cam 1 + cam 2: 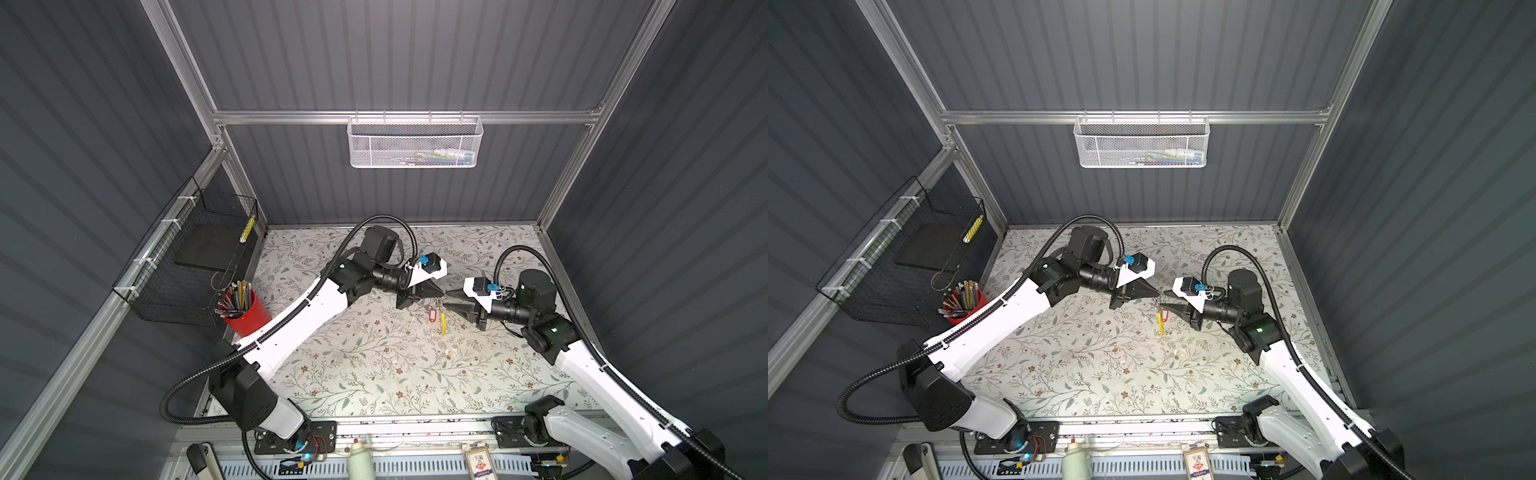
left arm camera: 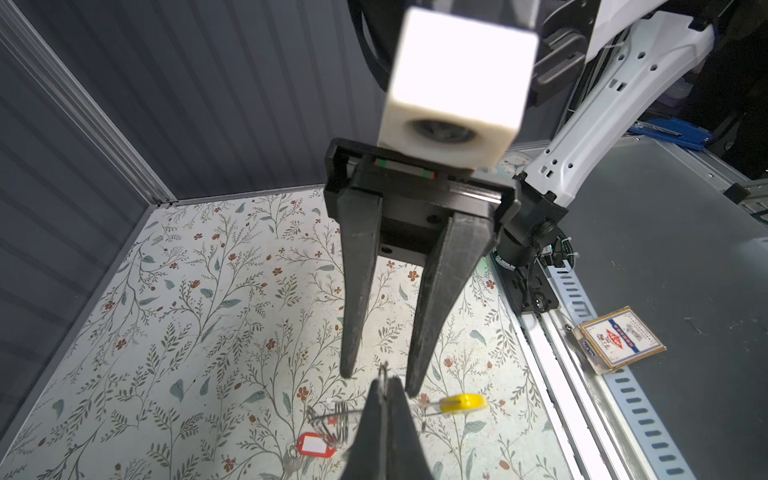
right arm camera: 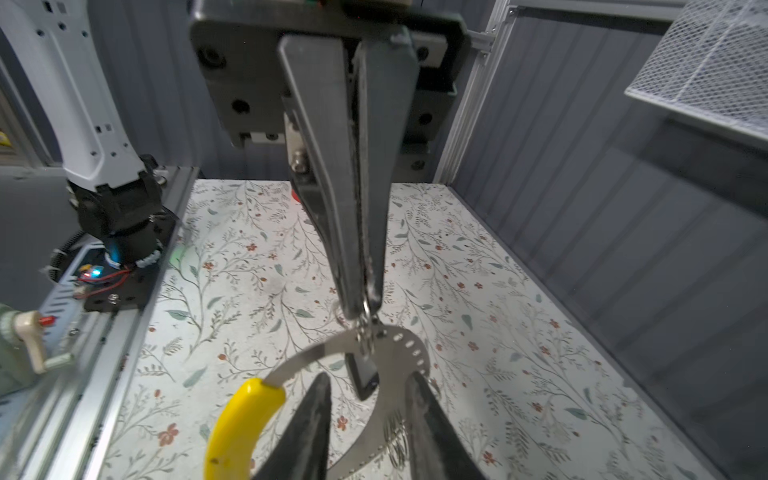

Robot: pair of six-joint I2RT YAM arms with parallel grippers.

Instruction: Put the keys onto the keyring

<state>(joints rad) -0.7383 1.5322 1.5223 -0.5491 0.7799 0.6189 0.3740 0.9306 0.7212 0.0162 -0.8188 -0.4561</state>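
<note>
1. Keyring (image 3: 399, 345) hangs in the air over the table (image 1: 374, 365), near its middle, between the tips of the two grippers.
2. Left gripper (image 3: 366, 305) has its fingers pressed together, pinching the top of the keyring's metal band.
3. Right gripper (image 1: 445, 300) meets it tip to tip with its fingers spread, one on each side of the band and holding nothing. Whether they touch the metal cannot be told.
4. Yellow segment (image 3: 241, 419) curves down off one end of the band. In both top views it points down, just below the fingertips.
5. Red tag (image 2: 316, 446) dangles under the keyring from small wire rings (image 2: 332, 419), with a key (image 2: 291, 463) beside it, clear of the table.
6. Dark tag (image 3: 362, 376) hangs edge-on just under the left pinch, in front of the band.
</note>
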